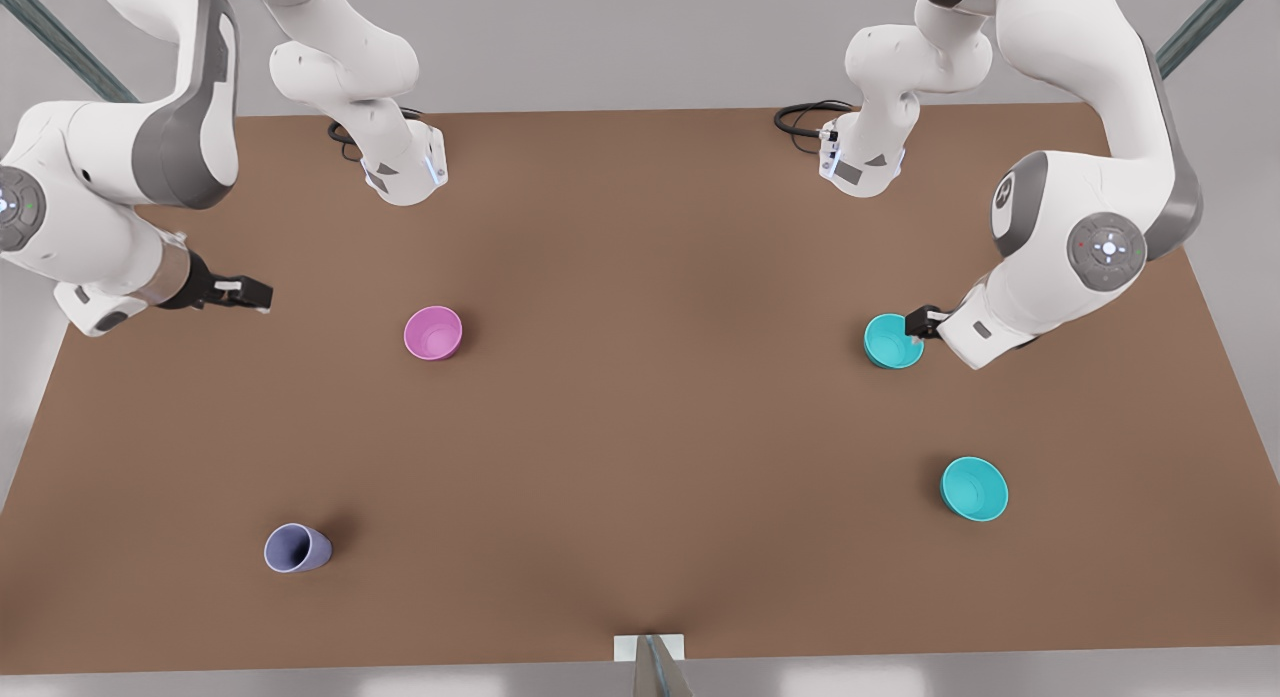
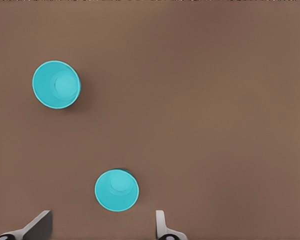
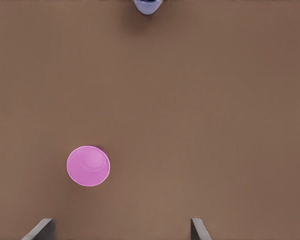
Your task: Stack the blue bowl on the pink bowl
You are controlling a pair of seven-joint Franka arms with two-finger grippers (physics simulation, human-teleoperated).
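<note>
In the front view, the table carries four small vessels, and the pink bowl sits alone toward the front view's left, with nothing stacked in it. The left gripper hovers well above the table, short of the blue bowl on the front view's right, though from here it appears over its edge. A second teal bowl stands well apart, nearer the camera, and a lavender cup sits near the front-left corner. The right gripper waits above the table's left edge, near the pink bowl but clear of it. In the left wrist view, the fingers stand wide apart with the blue bowl just beyond them, not clasped between them (the other teal bowl lies farther off). In the right wrist view, the fingers are likewise spread and hold nothing, with the pink bowl ahead and the lavender cup at the far edge. The task looks barely begun: grasping, carrying and placing all remain.
</note>
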